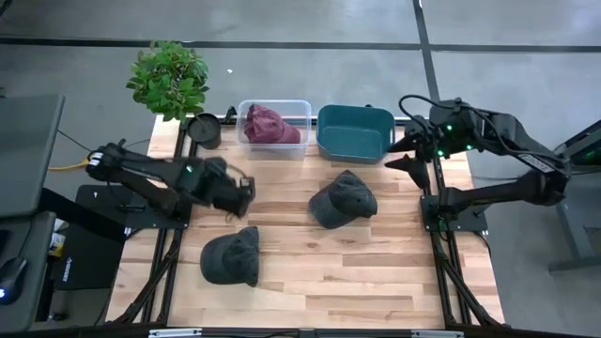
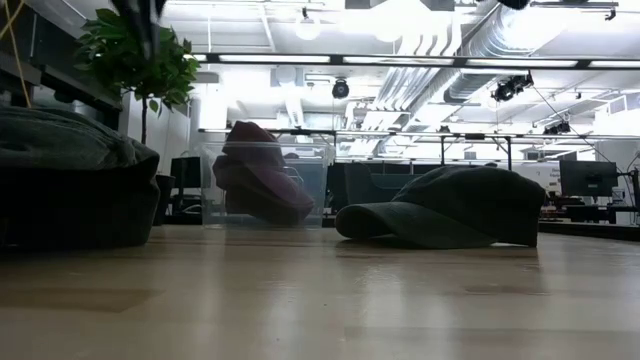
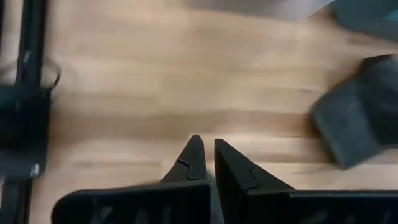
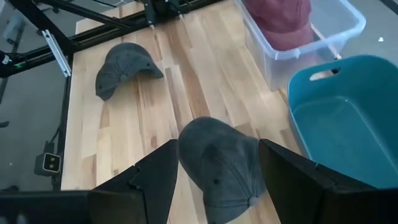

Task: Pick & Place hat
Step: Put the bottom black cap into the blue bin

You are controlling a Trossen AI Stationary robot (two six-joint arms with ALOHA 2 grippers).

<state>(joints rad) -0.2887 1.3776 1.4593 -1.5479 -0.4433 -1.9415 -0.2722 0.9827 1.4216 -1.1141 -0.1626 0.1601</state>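
Nearest the low camera sits a dark grey cloth cap (image 2: 70, 185), big and close, resting flat on the pale wooden worktop (image 1: 310, 272). From above, this cap lies near the front, on the left side. I think it waits there for its turn.

Just behind it hangs the left gripper (image 1: 246, 194), high over bare wood. Its jaws are pressed together and hold nothing, so it looks like it is on the move.

Farther back stands a clear plastic box (image 1: 274, 127) with a dark red cap (image 1: 270, 124) lying inside. That cap looks already put away.

Near the middle lies a second dark grey cap (image 1: 343, 200), flat on the wood. Behind it is a teal plastic tub (image 1: 354, 132), with nothing in it that I can see. It may be where this cap goes.

On the right, the right gripper (image 1: 413, 155) hangs up high beside the tub. Its jaws stand apart and hold nothing. It points down at the middle cap, maybe getting ready to reach for it.
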